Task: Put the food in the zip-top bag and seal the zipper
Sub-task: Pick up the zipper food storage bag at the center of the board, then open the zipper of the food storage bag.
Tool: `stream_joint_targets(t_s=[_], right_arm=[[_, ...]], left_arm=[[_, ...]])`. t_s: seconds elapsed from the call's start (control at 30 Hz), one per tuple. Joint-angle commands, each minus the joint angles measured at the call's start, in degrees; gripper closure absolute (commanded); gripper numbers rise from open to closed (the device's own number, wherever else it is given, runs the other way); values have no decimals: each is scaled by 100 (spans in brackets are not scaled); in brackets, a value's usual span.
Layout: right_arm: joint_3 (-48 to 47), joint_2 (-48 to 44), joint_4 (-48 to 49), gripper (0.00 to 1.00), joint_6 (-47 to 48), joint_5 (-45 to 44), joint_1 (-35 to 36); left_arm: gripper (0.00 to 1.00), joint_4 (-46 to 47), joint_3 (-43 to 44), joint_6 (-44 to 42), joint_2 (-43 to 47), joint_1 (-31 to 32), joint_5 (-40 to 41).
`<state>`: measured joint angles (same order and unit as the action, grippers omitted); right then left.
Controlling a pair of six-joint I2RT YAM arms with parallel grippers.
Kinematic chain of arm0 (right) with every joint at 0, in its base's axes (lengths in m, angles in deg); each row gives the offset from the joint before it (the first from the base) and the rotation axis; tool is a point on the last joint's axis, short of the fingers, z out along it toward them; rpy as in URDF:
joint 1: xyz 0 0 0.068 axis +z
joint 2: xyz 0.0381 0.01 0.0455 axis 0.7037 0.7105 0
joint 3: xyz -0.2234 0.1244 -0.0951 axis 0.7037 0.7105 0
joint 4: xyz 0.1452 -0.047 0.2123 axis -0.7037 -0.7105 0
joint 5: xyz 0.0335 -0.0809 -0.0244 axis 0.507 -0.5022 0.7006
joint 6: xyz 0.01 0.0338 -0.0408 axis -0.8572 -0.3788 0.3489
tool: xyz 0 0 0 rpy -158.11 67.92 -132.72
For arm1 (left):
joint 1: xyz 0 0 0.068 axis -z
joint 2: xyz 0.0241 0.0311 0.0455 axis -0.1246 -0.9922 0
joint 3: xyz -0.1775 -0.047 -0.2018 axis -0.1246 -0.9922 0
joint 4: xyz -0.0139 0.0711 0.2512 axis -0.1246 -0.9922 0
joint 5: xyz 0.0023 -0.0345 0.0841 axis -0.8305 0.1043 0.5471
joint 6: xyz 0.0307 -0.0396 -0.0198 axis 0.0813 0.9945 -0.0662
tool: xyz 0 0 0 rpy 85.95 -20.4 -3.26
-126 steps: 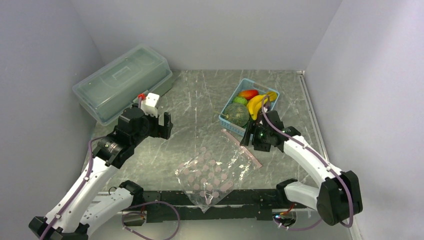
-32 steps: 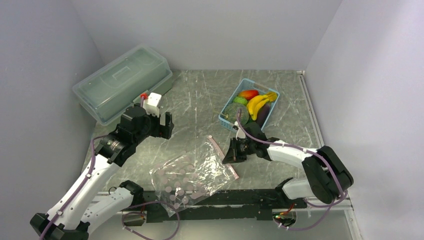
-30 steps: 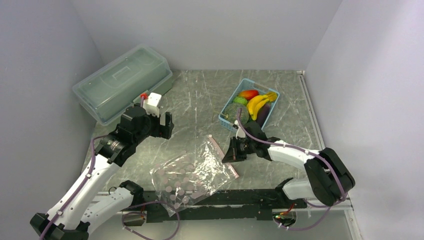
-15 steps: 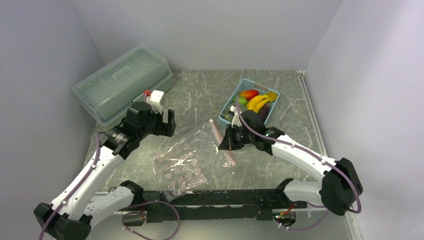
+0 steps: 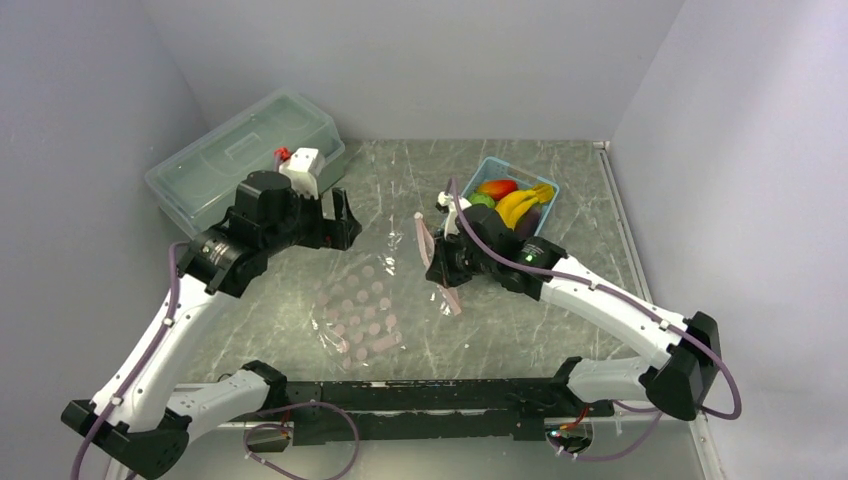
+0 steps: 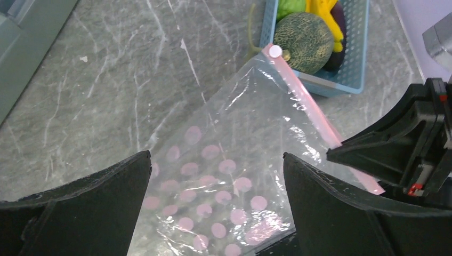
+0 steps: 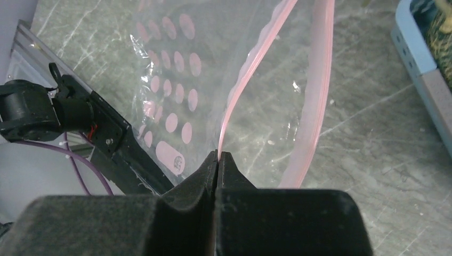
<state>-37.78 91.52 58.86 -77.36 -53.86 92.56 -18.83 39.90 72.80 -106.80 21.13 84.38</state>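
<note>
My right pincer (image 7: 217, 159) is clamped shut on one lip of the zipper (image 7: 250, 69), just to the near left of the basket (image 5: 497, 163). I hold that lip up so it peels away from the other pink strip and the bag (image 5: 365, 305) gapes toward the basket. I take it to be the upper lip, though the clear film makes that hard to tell. From my grip the bag slopes away from the basket, and its dotted end lies on the table (image 5: 400, 180).

My left pincer (image 6: 216, 159) hangs wide open and holds nothing. It is above the bag on the side far from the basket, placed, I judge, to catch the free lip or pin the film. The food (image 5: 510, 205) all sits in the basket, and none is in the bag yet.
</note>
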Motion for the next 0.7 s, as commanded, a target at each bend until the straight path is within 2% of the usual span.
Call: stream_joint_targets(t_s=[0.0,0.37,0.67], right_arm=[[-648,140,-347,100,276,-665,287],[-2019,529,-937,100,599,-1528,868],[-3034,992,-1198,100,993,-2147,1468]], left_arm=[[1,-574,722,347,-292,14,-306],[1,-1664,2241,842,-1026,18,-784],[1,-2243,3139,1105,-1582,18,-1183]])
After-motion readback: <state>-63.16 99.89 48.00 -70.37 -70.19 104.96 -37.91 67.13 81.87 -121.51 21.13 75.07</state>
